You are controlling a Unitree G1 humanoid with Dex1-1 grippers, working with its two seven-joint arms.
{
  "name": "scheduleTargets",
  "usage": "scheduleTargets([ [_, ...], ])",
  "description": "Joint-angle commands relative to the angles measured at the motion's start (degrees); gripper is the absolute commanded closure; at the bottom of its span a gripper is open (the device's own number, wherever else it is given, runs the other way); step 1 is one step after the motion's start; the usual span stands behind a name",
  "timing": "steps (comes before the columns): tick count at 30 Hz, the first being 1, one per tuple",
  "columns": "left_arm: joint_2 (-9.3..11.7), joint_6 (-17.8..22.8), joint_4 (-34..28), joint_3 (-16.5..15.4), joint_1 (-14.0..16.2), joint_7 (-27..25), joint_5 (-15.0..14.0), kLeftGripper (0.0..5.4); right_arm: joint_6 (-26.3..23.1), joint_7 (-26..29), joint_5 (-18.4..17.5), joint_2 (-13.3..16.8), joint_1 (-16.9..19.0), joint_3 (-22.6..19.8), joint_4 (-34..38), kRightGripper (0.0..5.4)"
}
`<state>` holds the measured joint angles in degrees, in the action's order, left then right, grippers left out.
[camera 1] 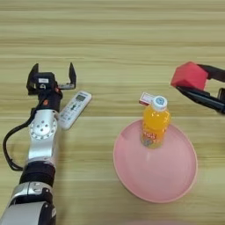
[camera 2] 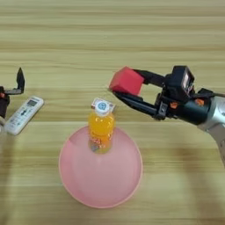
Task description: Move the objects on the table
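While the pink plate (camera 2: 79, 184) sits nearest with an orange juice bottle (camera 2: 100, 129) upright on its far part, the white-and-red box (camera 1: 146, 98) lies just behind the bottle. Left: remote control (camera 1: 74, 109) flat on the table (camera 1: 114, 39), left gripper (camera 1: 52, 75) beside it, fingers spread wide, empty. Right gripper (camera 2: 121, 90) clamps the red cube (camera 2: 127, 81), above the table.

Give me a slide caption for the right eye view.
Right hand holds a red cube above the table, beside an orange bottle standing in a pink plate.
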<state>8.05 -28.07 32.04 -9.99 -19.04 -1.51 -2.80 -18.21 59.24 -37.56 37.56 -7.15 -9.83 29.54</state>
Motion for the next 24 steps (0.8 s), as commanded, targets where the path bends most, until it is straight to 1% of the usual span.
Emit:
scheduleTargets([
  [1, 0.37, 0.09, 0.4, 0.07, -0.51, -0.02, 0.02, 0.0, 0.5, 2.67, -2.04, 1.9, 0.71, -0.28, 1.37, 3.1],
  [5, 0.35, 0.13, 0.22, 0.09, -0.42, -0.01, 0.03, 0.0, 0.68, 6.29, -2.62, 3.2, 1.19, 1.33, 1.7, 3.1],
  [7, 0.33, 0.14, 0.16, 0.08, -0.38, -0.02, 0.01, 0.0, 0.52, 8.64, -2.12, 4.16, 1.4, 3.07, 1.37, 3.1],
  [10, 0.3, 0.14, 0.17, 0.1, -0.38, 0.0, 0.03, 0.0, 0.68, 12.25, -1.18, 5.24, 1.72, 6.01, 0.05, 3.1],
  [16, 0.26, 0.23, 0.12, 0.13, -0.38, 0.04, 0.04, 0.0, 1.47, 18.45, 2.07, 7.22, 1.73, 11.92, -3.57, 3.1],
  [18, 0.25, 0.28, 0.02, 0.14, -0.35, 0.05, 0.03, 0.0, 1.88, 20.33, 3.41, 7.78, 1.82, 13.64, -5.16, 3.1],
  [20, 0.23, 0.34, -0.09, 0.17, -0.32, 0.05, 0.03, 0.0, 2.23, 21.07, 4.98, 7.81, 1.54, 15.24, -7.41, 3.1],
  [24, 0.2, 0.58, -0.76, 0.25, 0.0, 0.09, 0.08, 0.0, 4.55, 21.44, 10.76, 7.58, 2.03, 19.71, -11.06, 3.1],
])
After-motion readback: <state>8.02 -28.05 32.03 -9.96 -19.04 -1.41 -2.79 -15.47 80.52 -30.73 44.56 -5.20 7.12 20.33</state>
